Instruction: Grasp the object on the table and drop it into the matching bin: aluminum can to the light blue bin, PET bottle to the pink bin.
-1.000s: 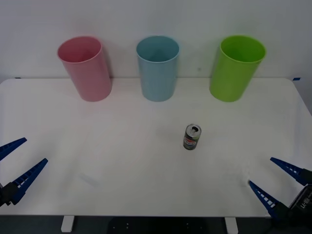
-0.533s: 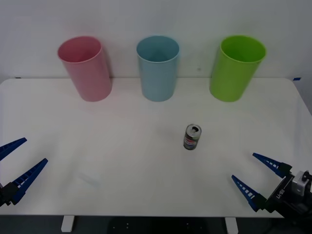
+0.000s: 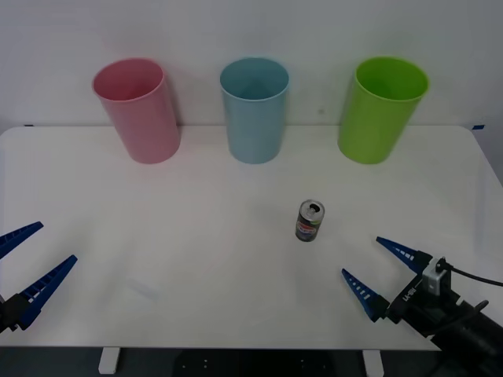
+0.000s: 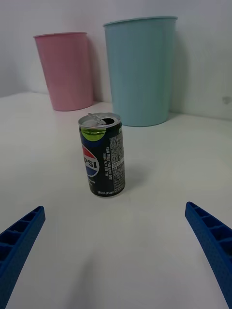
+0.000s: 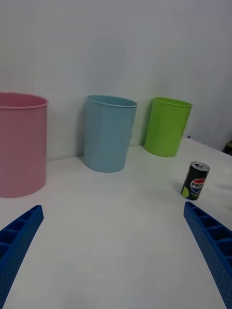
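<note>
Right end effector (image 3: 376, 275) spread wide, low over the white tabletop (image 3: 196, 236). Small dark aluminum can with red-white label (image 3: 310, 221) stands upright just ahead, toward the pale blue plastic bin (image 3: 254, 110), clear of both fingers. Left end effector (image 3: 27, 267), also wide, sits well apart; right arm judged nearer.

Bare table (image 3: 196, 259) between the spread fingers (image 4: 19, 241) of the right gripper (image 3: 379, 271) and the upright aluminum can (image 4: 102, 154), light blue bin (image 4: 140, 70) and pink bin (image 4: 65, 70) well beyond it
</note>
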You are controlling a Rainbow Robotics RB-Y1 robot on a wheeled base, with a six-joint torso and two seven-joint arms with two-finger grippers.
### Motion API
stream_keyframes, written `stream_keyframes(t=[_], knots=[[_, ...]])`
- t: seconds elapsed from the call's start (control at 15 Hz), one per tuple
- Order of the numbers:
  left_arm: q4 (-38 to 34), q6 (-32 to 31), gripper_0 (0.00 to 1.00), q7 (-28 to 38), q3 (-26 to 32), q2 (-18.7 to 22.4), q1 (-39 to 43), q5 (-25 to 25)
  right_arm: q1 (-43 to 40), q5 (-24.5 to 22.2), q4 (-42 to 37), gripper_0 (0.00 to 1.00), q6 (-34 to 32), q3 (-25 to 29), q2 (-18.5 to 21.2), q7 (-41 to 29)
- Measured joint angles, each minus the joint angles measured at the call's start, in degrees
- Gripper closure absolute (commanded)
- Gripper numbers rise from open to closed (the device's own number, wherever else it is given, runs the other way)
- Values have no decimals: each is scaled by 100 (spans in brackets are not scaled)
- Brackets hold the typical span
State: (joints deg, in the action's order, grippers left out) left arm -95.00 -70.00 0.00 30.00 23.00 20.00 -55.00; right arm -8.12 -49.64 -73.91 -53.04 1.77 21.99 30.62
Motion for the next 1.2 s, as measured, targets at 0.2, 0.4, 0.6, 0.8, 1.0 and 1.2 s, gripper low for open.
stream_keyframes(t=[0.2, 0.4, 0.6, 0.8, 1.0, 1.2], knots=[[0, 0, 0, 0, 0, 0, 0, 0, 163, -157, 0, 0, 360, -122, -192, 57], [0, 0, 0, 0, 0, 0, 0, 0, 298, -389, 0, 0, 632, -132, -447, 66], [0, 0, 0, 0, 0, 0, 0, 0, 376, -481, 0, 0, 860, -217, -596, 67], [0, 0, 0, 0, 0, 0, 0, 0, 463, -487, 0, 0, 1085, -394, -622, 70], [0, 0, 0, 0, 0, 0, 0, 0, 557, -501, 0, 0, 1288, -537, -634, 79], [0, 0, 0, 0, 0, 0, 0, 0, 660, -502, 0, 0, 1502, -663, -634, 85]])
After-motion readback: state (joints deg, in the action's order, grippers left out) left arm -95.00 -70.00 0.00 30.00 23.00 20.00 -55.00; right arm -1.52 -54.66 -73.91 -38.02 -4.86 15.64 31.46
